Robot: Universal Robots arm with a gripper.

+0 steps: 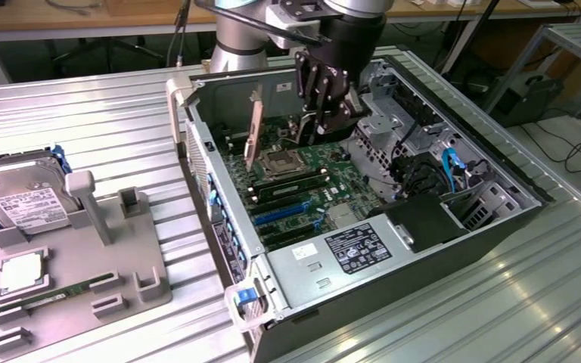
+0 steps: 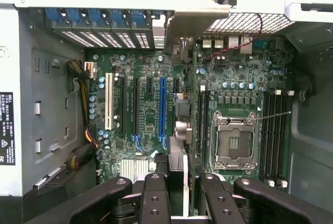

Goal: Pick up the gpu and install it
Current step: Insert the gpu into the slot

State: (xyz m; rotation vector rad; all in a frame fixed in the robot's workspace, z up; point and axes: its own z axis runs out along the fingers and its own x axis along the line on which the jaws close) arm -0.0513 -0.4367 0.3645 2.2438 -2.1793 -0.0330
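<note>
Install step in hand. Tool [image 1: 318,113] positioned inside open computer case [image 1: 492,227] at desk [image 1: 88,113] centre, fingers [image 2: 155,195] pinched on gpu [image 2: 183,130], held edge-on above motherboard [image 1: 301,181]. Next move judged: card edge to be aligned with slot [image 2: 163,112], then pressed straight down.

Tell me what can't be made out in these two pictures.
- Wrist view: the gpu is edge-on, so its fan face and whether it is seated are hidden.
- Exterior view: the gripper covers most of the gpu.
- Exterior view: the hard drive label is too small to read.
- Wrist view: the black sticker is cut off by the picture's edge.
</note>
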